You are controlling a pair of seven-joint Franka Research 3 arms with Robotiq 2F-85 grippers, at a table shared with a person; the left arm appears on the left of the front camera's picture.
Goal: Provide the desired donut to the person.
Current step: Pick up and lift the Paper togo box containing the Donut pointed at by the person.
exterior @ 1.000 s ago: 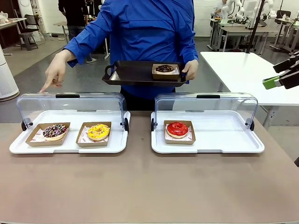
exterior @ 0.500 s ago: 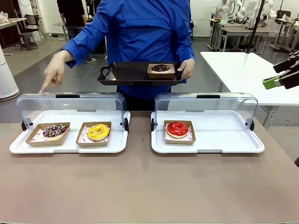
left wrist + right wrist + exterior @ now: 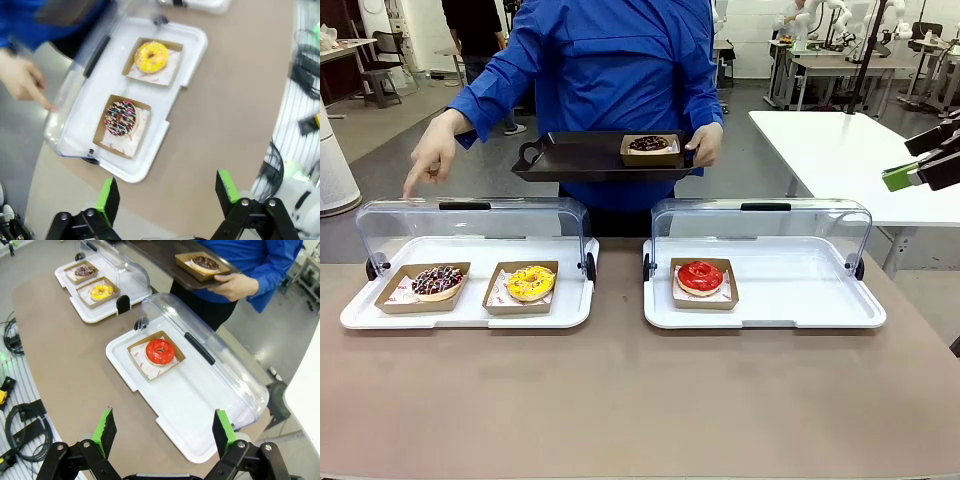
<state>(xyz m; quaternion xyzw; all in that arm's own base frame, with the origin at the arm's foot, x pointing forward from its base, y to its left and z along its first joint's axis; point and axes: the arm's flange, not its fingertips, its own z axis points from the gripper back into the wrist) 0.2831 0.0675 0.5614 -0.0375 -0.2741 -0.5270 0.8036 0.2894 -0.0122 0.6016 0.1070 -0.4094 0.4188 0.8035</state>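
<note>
The person (image 3: pixel 620 70) in a blue jacket stands at the far side and points a finger (image 3: pixel 412 188) down at the left end of the left case, above the sprinkled chocolate donut (image 3: pixel 437 281) (image 3: pixel 120 118). A yellow donut (image 3: pixel 530 283) (image 3: pixel 151 56) lies beside it. In the right case sits a red donut (image 3: pixel 700 277) (image 3: pixel 160 351). The person's other hand holds a black tray (image 3: pixel 570 158) with a chocolate donut (image 3: pixel 649 146). My left gripper (image 3: pixel 167 197) hangs open above the table near the left case. High at the far right, my right gripper (image 3: pixel 902 163) (image 3: pixel 162 432) is open and holds nothing.
Both white cases (image 3: pixel 465 315) (image 3: pixel 800 300) have clear lids (image 3: pixel 470 225) (image 3: pixel 760 225) tipped open toward the person. The brown table (image 3: pixel 620 400) lies bare in front of them. A white table (image 3: pixel 830 150) stands at the back right. Cables (image 3: pixel 25 425) lie beside the table.
The person has shifted the black tray with its donut toward picture left. The pointing hand stays over the left case. My left gripper has moved; my right gripper has not.
</note>
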